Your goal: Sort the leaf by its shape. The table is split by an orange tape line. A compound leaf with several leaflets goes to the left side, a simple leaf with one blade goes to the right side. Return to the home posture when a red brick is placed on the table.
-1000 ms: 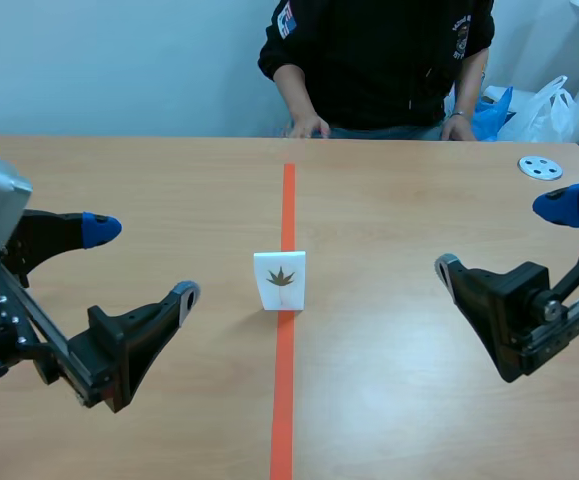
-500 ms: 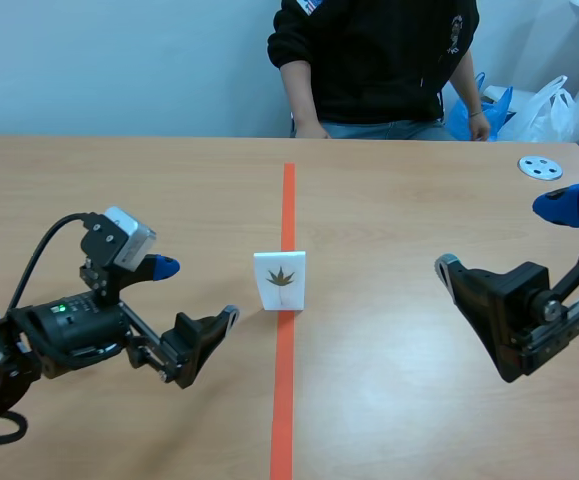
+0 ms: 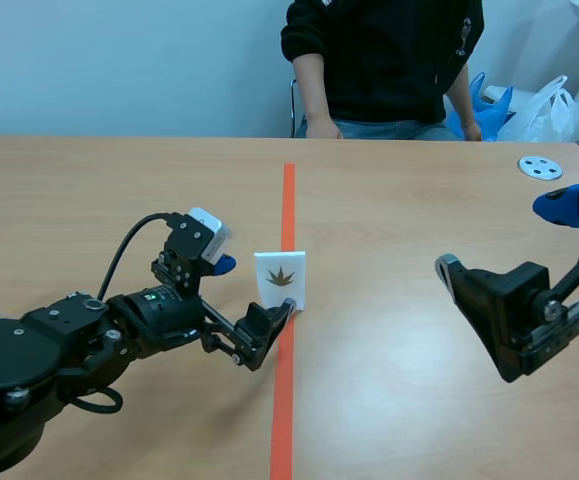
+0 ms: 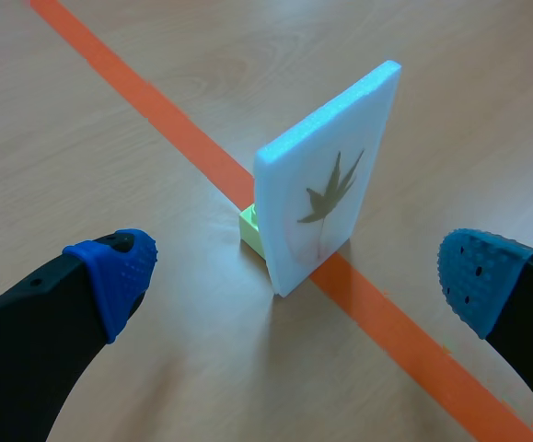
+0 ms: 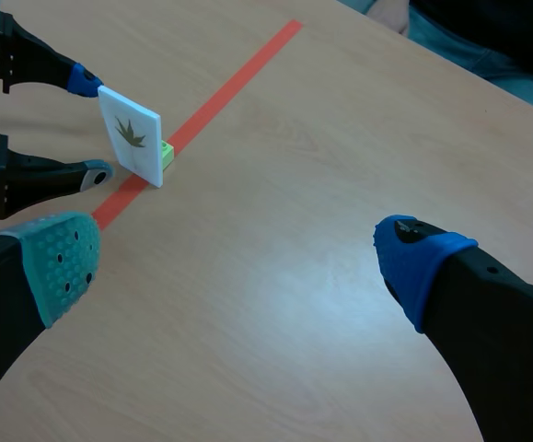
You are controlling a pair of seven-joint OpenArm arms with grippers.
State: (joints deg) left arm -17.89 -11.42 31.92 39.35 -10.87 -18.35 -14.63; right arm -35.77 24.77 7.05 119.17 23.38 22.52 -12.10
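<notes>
A light wood-grain table (image 3: pixel 419 200) fills the lower three quarters of the scene view and runs to a plain, pale blue-white wall (image 3: pixel 119 60) across the top of the frame. At the top centre a person (image 3: pixel 389 60) in a dark top sits behind the far edge. To the upper right, beyond the table, a blue bag (image 3: pixel 487 108) and a white plastic bag (image 3: pixel 547 105) rest together. Near them, a small white disc (image 3: pixel 540 167) with holes lies flat on the table. The light is soft and even, leaving a faint pale sheen on the wood.
</notes>
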